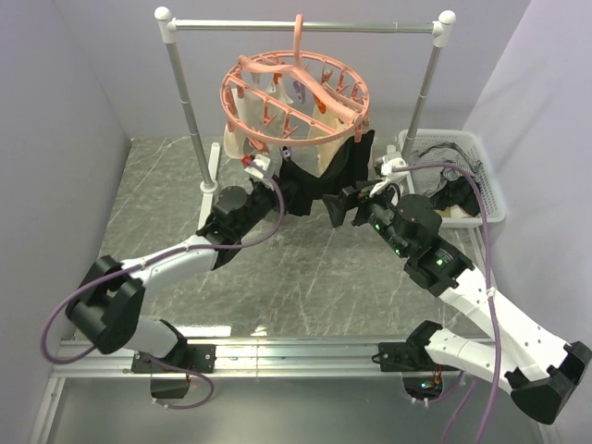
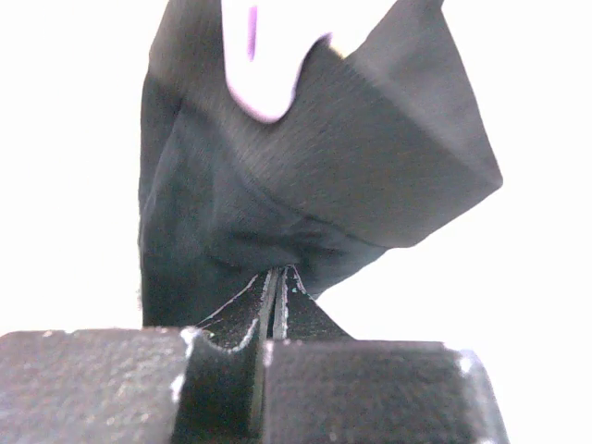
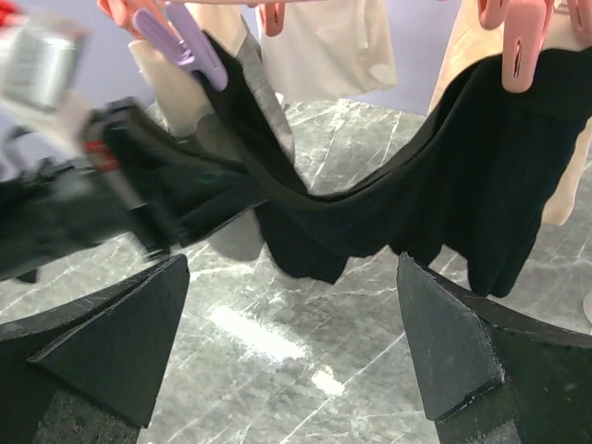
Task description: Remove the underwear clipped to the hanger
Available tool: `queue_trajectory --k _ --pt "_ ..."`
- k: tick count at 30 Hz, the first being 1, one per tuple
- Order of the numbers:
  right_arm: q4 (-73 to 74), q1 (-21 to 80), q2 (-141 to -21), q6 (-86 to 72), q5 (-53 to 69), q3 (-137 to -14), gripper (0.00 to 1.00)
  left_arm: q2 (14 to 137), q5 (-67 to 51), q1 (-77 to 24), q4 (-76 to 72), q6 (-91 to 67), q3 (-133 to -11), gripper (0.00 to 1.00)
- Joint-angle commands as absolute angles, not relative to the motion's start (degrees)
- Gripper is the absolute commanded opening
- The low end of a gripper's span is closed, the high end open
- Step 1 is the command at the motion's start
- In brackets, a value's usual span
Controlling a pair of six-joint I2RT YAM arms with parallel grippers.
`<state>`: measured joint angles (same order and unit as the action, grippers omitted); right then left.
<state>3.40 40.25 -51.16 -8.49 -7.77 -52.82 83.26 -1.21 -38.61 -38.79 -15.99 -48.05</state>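
The silver rail [image 1: 305, 26] spans the top of the overhead frame, with the salmon-pink hanger [image 1: 344, 109] hooked at its middle and cream and black underwear hanging beneath it. The piece I am working is the black underwear [image 3: 481, 185]. In the right wrist view it runs long-ways across the frame, sagging between a purple clip [image 3: 180, 42] at upper left and a pink clip [image 3: 523, 46] at upper right. My left gripper [image 2: 277, 287] is clamped on its left part, below the purple clip, so the fabric rises straight above the claw. I judge the pull must go down, away from the clips. The right gripper [image 3: 291, 277] stands wide and holds nothing, just below the sag.
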Motion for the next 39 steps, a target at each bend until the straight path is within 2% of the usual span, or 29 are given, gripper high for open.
queue_trajectory --k 1,7,8,9,16,21,22,23,25,26,27,28,31,34,39 --pt "0.2 40.6 -52.8 -8.4 -8.3 -56.8 1.00 78.4 -6.0 -38.8 -41.8 -19.6 -45.4 0.00" --pt "1.8 40.6 -57.6 -8.1 -8.9 -61.1 1.00 74.3 -4.5 -38.8 -40.8 -19.9 -42.8 0.01" --pt "1.9 40.5 -57.7 -8.3 -8.7 -61.1 1.00 74.6 -3.7 -38.8 -39.8 -19.3 -43.0 0.04" --pt "1.5 40.5 -57.7 -8.4 -8.4 -60.9 1.00 75.1 -3.3 -38.8 -39.2 -18.6 -43.5 0.00" --pt "0.8 40.5 -56.8 -7.3 -9.3 -59.6 1.00 76.6 -8.5 -38.8 -40.7 -19.3 -43.8 0.00" --pt "2.5 40.6 -58.2 -6.3 -10.1 -61.5 1.00 71.9 -11.2 -38.9 -38.9 -21.1 -42.6 0.02" --pt "2.5 40.6 -58.6 -6.4 -10.1 -61.6 1.00 70.1 -9.8 -39.0 -37.8 -20.7 -42.3 0.11" --pt "2.3 40.6 -58.7 -6.4 -10.0 -61.4 1.00 69.4 -8.2 -39.3 -37.1 -20.1 -41.6 0.27" --pt "1.1 40.5 -58.8 -7.1 -9.5 -60.7 1.00 68.7 -2.5 -39.3 -34.6 -19.1 -41.0 0.39" --pt "0.9 40.6 -58.8 -7.4 -9.0 -60.5 1.00 69.0 -1.2 -39.2 -33.9 -17.2 -40.5 0.63" --pt "0.5 40.5 -58.8 -7.8 -8.7 -60.3 1.00 69.3 -0.6 -39.3 -33.4 -16.2 -40.3 0.95" --pt "0.4 40.6 -58.8 -8.0 -8.4 -60.0 1.00 70.4 -0.7 -39.3 -33.4 -14.7 -39.9 1.00" --pt "0.3 40.5 -59.0 -8.4 -8.3 -59.9 1.00 73.7 -3.9 -39.4 -34.5 -12.7 -38.9 0.99" --pt "1.0 40.5 -58.6 -8.6 -8.3 -59.8 1.00 78.7 -1.1 -39.4 -36.8 -13.4 -39.5 0.99" --pt "2.0 40.5 -57.3 -8.4 -8.8 -58.7 1.00 86.3 -3.4 -39.6 -38.6 -12.9 -44.4 1.00"
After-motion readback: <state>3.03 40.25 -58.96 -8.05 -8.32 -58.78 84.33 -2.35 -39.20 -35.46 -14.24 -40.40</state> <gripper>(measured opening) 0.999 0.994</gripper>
